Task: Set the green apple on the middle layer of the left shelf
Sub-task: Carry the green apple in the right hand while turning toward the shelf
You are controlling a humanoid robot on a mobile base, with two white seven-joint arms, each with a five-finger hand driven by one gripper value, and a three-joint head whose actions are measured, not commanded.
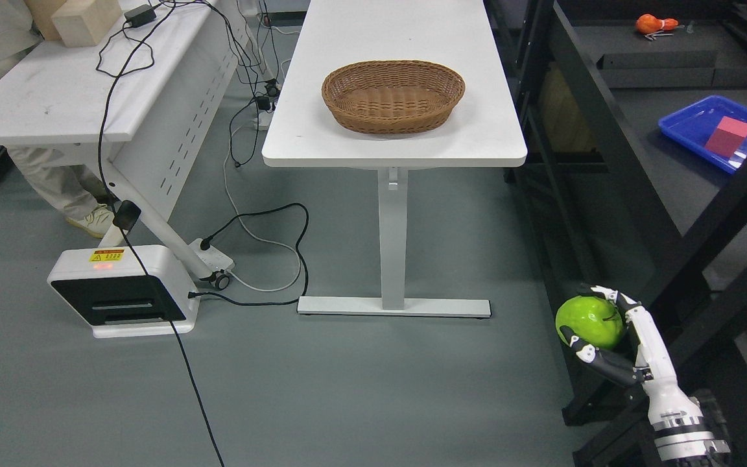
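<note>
A grey, smooth floor (360, 389) is seen across most of the head view. Two white tables are counted: a long table (477, 139) with a rounded-corner top on a single white pedestal and flat foot, and a second table (43, 110) at the upper left with a perforated front panel. A black metal shelf (613, 155) with slanted struts is seen along the right side; its layers are dark and matte. One oval wicker basket (393, 96), brown and woven, is set on the long table near its front edge. One white charging unit (124, 290) with a black face and a yellow label is placed on the floor under the second table, with black cables (104, 149) trailing to it. One blue plastic tray (704, 126) is seen on the shelf, and one red block (728, 136) lies in it. One pale wooden block (85, 21) is noted on the second table.

The right hand (597, 327), white with black joints, is seen at the lower right, just beside the shelf frame. Its fingers (607, 295) are curled around one glossy, round green apple (589, 322), which is held above the floor, clear of any shelf layer.
</note>
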